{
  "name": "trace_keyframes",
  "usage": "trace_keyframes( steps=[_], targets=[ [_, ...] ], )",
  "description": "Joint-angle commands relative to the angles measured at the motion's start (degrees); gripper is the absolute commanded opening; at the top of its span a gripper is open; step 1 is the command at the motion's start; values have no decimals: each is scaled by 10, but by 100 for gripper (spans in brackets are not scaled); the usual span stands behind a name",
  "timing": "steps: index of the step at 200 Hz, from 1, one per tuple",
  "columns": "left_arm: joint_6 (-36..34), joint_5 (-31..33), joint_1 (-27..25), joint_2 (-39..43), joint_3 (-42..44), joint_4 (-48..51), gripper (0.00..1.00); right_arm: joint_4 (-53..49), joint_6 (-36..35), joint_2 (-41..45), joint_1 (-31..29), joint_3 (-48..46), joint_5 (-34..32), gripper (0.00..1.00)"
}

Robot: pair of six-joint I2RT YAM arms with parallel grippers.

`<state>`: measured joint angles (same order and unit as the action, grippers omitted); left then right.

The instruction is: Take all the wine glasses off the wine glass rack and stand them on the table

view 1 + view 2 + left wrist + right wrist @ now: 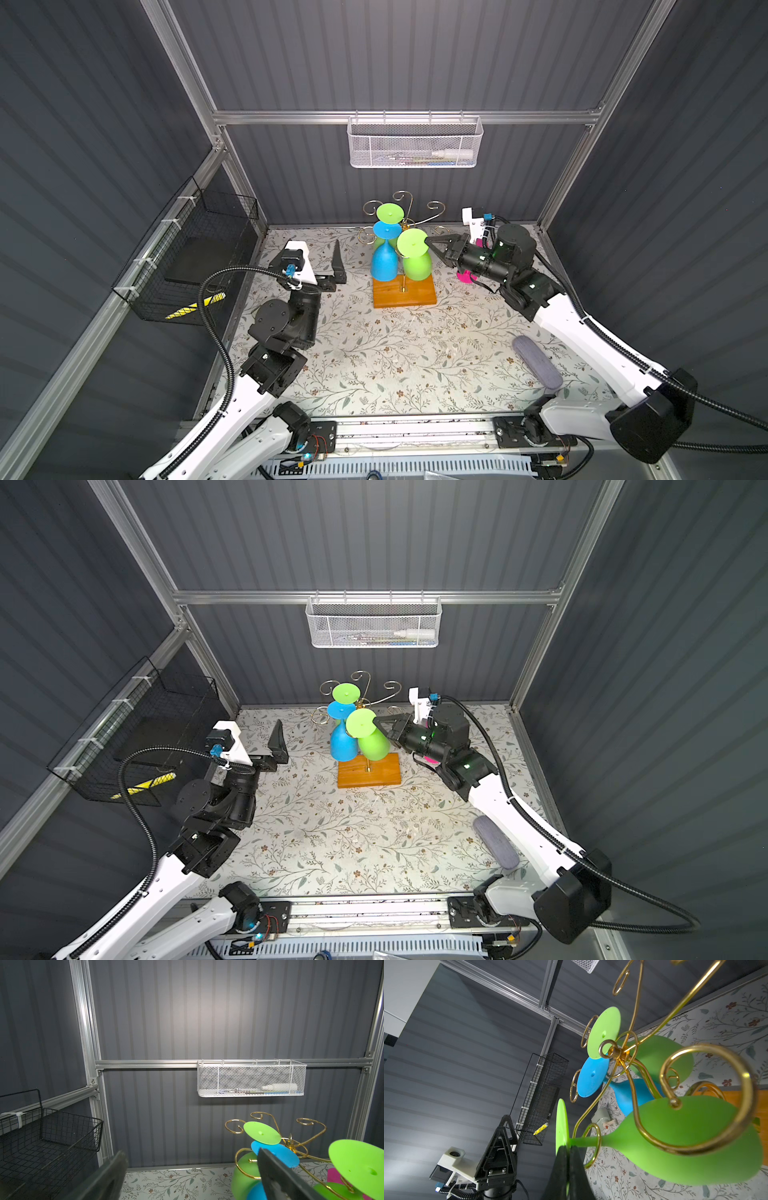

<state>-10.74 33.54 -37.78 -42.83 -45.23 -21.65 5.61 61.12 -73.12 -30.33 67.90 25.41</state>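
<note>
Item, nearest on the stand: green wine glass [417, 264], hung bowl-down at 3 o'clock of the post of the wine glass rack [405, 296], with its stem through a gold scroll. The right gripper [568, 1148] lay at 3 o'clock, jaws clamped on the rim of the foot. Hazards, as judged: the thin edge-pinch could slip; the foot could snag the scroll unless drawn outward, dragging the light rack; the bowl could swing into the blue glass [384, 264] just beside it at 9 o'clock. Surroundings: grey case [537, 361] at 4 o'clock, well apart; left gripper [319, 261] at 9 o'clock, jaws wide apart and empty; second green glass [390, 212] at 12 o'clock; white mesh basket [413, 143] on the far wall
</note>
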Motion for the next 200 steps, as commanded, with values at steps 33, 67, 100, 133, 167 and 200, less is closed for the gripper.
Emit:
trace_keyframes(
  steps=[33,67,100,133,167,200],
  targets=[
    [3,12,2,15,9,-4,100,46,11,-14,1,19,-11,0],
    [4,12,2,16,10,-3,99,56,21,-25,-3,19,-3,0],
    [4,12,2,15,10,-3,99,56,20,-27,-14,19,-5,0],
    [6,10,2,13,8,-3,99,70,27,-43,-20,30,-3,0],
    [6,11,2,15,8,-1,99,75,30,-60,-25,45,-5,0],
    [9,11,2,17,10,-1,100,77,33,-69,-31,54,-3,0]
  ],
)
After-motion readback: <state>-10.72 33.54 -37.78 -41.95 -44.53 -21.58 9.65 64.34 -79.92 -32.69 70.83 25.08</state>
